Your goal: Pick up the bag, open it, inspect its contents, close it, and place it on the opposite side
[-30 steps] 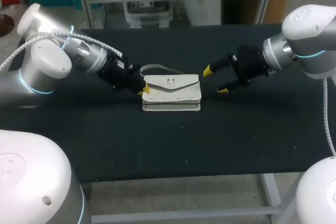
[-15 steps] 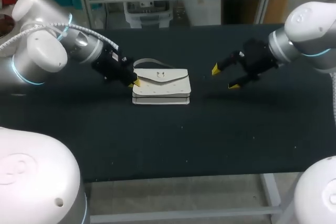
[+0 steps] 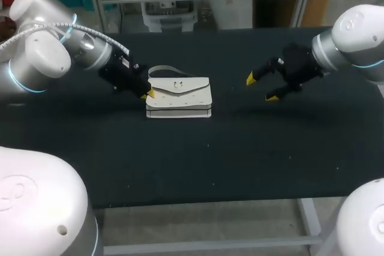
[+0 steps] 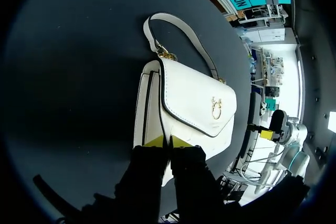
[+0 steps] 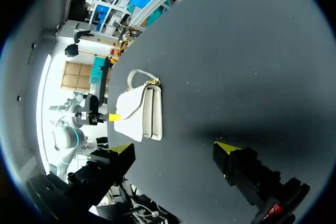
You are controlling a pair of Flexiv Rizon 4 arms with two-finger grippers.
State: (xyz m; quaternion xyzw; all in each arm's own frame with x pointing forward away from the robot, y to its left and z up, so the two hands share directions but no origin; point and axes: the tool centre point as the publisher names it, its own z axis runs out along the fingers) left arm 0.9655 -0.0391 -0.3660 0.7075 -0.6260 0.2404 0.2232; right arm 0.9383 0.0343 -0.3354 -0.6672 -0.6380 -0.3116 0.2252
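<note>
Left gripper point(image 3: 147, 93) closed on the bag's end; right gripper point(image 3: 261, 88) spread wide, nothing held.

In the left wrist view the two yellow tips are seen almost together, with the near edge of the white bag point(image 3: 179, 95) pinched between them. The flap with its gold ring point(image 4: 216, 108) is turned up, and the strap point(image 4: 178, 24) is looped at the far end. In the head view the bag is laid flat on the black table point(image 3: 180, 160), left of frame centre. The right gripper is held at centre right, well apart from the bag. In its own view the bag is seen some way ahead of its fingers.
</note>
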